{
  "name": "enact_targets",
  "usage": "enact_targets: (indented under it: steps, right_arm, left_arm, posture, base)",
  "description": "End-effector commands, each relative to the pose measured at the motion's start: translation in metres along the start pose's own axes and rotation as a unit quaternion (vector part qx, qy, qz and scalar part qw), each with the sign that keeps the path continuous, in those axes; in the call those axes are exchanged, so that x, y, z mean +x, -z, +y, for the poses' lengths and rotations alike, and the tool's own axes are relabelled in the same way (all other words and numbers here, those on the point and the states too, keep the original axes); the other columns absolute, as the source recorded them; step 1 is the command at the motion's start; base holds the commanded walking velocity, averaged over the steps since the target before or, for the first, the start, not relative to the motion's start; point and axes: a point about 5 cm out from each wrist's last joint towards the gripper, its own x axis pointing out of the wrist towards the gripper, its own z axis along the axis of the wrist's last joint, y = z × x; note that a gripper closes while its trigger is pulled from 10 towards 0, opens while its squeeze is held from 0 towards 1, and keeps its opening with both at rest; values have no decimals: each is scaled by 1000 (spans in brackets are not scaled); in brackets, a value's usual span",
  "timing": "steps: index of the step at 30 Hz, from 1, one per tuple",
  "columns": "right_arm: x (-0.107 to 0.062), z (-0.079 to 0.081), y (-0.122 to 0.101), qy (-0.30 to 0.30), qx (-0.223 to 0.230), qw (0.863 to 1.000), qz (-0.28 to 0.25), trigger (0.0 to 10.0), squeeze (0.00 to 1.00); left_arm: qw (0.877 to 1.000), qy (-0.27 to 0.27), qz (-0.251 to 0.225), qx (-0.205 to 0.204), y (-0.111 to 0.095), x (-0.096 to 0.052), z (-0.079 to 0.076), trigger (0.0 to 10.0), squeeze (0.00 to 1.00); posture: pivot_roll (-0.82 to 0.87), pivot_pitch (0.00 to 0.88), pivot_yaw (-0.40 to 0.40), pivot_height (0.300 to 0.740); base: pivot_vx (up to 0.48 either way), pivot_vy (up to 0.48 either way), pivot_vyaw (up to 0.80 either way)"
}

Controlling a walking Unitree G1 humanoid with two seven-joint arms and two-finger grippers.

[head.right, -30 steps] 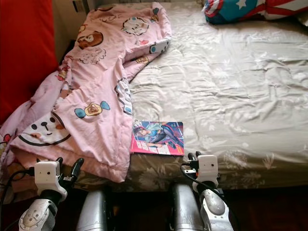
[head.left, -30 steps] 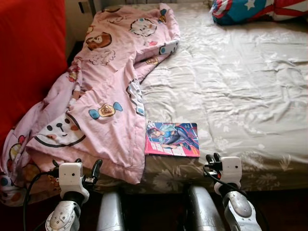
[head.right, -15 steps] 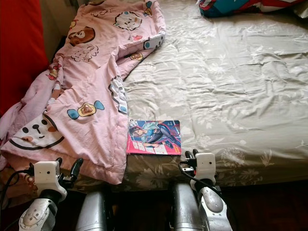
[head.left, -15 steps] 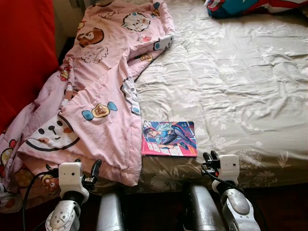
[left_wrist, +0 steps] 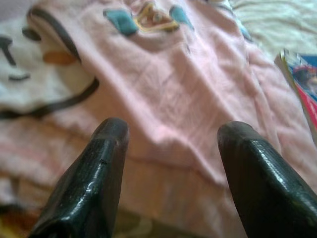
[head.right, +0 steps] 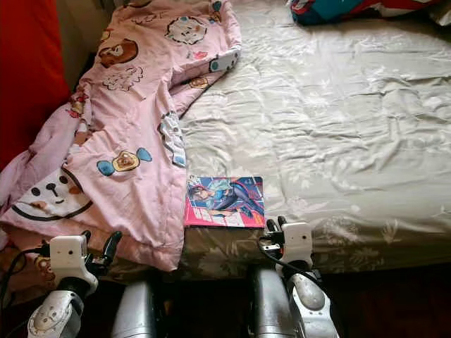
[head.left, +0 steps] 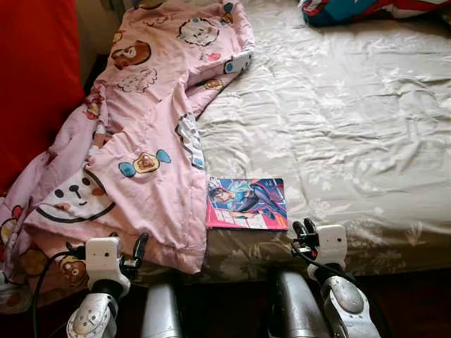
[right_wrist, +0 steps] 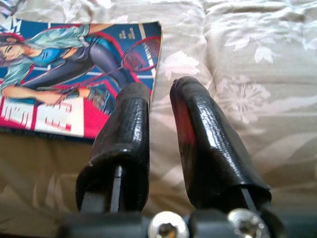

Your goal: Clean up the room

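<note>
The bed (head.left: 352, 127) is taking up most of the scene, with a wrinkled beige floral sheet (head.left: 338, 91) covering it. A big pink cartoon-print blanket (head.left: 148, 120) is lying bunched along the left side of the bed, running from the far left corner down to the near edge and hanging over it. Something red (head.left: 32, 77) is standing to the left of the blanket, can't tell what it is. A star-patterned pillow (head.left: 345, 8) is sitting at the far edge of the bed.

The magazine (head.left: 246, 203) with the colourful anime cover is lying flat on the sheet at the near edge, its left side right against the blanket.

The left gripper (head.left: 127, 246) is hovering at the near edge over the hanging blanket, jaws spread wide, nothing in them. The right gripper (head.left: 304, 229) is hovering just near and right of the magazine's corner, jaws narrow with a slim gap, holding nothing.
</note>
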Motion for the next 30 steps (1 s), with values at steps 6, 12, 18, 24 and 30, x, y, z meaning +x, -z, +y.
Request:
enact_targets:
  steps: [6,12,18,24,30]
  right_arm:
    - [-1,0,4,-3,0,1000,9,10000,0]
    - [1,4,4,-15,3,1000,9,10000,0]
    - [4,9,4,-29,21,999,15,10000,0]
    - [9,8,8,-20,39,999,28,10000,0]
    - [15,5,13,-3,68,997,42,10000,1000]
  left_arm:
    - [1000,-5,9,-2,2,-2,3,10000,0]
    - [1000,-3,5,-2,2,-1,2,10000,0]
    - [1000,-2,5,-2,1,-2,2,10000,0]
    - [1000,-1,5,0,0,-4,3,10000,0]
    - [1000,-2,7,3,-1,-5,4,10000,0]
  posture:
    - [28,210,25,546]
    - [31,204,23,546]
    - [36,209,27,546]
    - [45,232,41,546]
    - [68,248,53,546]
  base:
    - [322,0,0]
    - [159,0,0]
    - [0,0,0]
    - [0,0,0]
    - [0,0,0]
